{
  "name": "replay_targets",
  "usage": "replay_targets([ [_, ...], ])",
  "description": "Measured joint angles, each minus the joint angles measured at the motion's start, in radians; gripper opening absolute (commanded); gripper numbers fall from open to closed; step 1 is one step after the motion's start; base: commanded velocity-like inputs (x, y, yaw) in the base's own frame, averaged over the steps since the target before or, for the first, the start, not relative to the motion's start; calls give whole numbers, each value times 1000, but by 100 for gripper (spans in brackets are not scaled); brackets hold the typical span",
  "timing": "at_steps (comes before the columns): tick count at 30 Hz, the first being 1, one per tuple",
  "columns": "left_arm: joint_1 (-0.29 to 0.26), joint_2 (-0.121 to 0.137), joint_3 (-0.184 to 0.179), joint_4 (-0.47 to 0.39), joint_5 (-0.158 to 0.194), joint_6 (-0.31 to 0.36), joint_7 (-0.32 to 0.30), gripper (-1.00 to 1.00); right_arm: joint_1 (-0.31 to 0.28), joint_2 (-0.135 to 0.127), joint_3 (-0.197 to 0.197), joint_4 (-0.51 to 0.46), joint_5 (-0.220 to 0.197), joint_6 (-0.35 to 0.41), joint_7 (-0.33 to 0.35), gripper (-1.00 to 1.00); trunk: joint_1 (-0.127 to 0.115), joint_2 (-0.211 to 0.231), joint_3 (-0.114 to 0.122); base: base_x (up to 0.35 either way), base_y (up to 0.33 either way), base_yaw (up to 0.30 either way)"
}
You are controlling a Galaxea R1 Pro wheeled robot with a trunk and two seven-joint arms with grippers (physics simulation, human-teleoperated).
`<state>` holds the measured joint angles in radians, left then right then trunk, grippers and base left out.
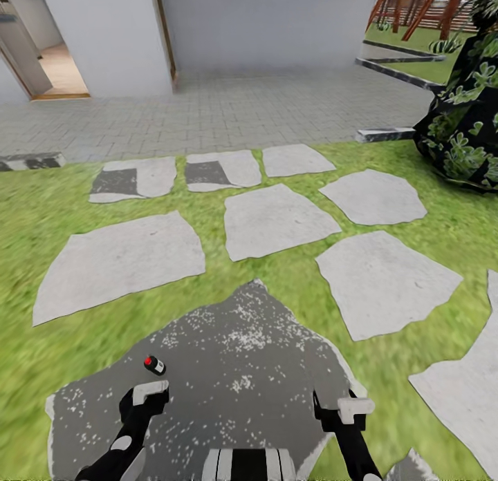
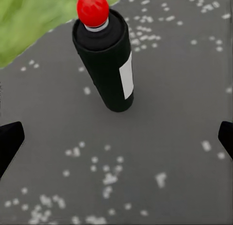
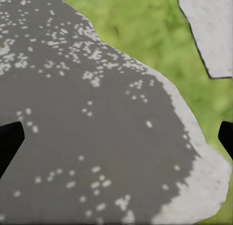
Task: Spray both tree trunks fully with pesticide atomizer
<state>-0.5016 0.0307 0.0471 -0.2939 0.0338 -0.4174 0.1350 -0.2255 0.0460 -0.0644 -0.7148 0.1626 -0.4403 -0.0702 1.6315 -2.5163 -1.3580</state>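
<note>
**A:** Where are you in the job right now?

**B:** You are working on the first step, the pickup. The pesticide atomizer is standing upright on the dark speckled paving slab just ahead of the robot, red dot on top, and nothing is holding it yet.

**A:** And the arms?

**B:** Your left gripper is hovering just short of the atomizer, near it but not touching. In the left wrist view the can is sitting ahead of the fingertips, which are showing at the two edges of the picture, so the jaws are standing wide apart. The right gripper is hanging over the same slab with its jaws apart too, carrying nothing.

**A:** What is the next move asking of you?

**B:** I judge you are needing to push the left gripper forward and lower until the can's body is lying between the fingers, then close on the dark body below the cap. Go gently: it is slim and upright, so a nudge from one finger could tip it. No tree trunk is in sight, so spraying is waiting on a drive afterwards.
</note>
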Motion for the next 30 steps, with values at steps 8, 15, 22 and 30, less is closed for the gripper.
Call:
replay_targets([
  [8, 0, 0, 0, 0, 0, -7, 0, 100, 0, 0, 0, 0, 0, 0, 0, 100, 0, 0, -4, 0, 0, 0],
  [15, 0, 8, 1, -1, 0, -6, 0, 100, 0, 0, 1, -2, 3, 0, 1, 100, 0, 0, -4, 131, 83, 0],
  [22, 0, 7, 0, -1, 0, -7, 0, 100, 0, 0, 2, -3, 3, 0, 1, 100, 0, 0, -4, 83, 13, 0],
  [30, 0, 6, 0, -1, 0, -7, 0, 100, 0, 0, 2, -3, 3, 0, 2, 100, 0, 0, -4, 161, 50, 0],
])
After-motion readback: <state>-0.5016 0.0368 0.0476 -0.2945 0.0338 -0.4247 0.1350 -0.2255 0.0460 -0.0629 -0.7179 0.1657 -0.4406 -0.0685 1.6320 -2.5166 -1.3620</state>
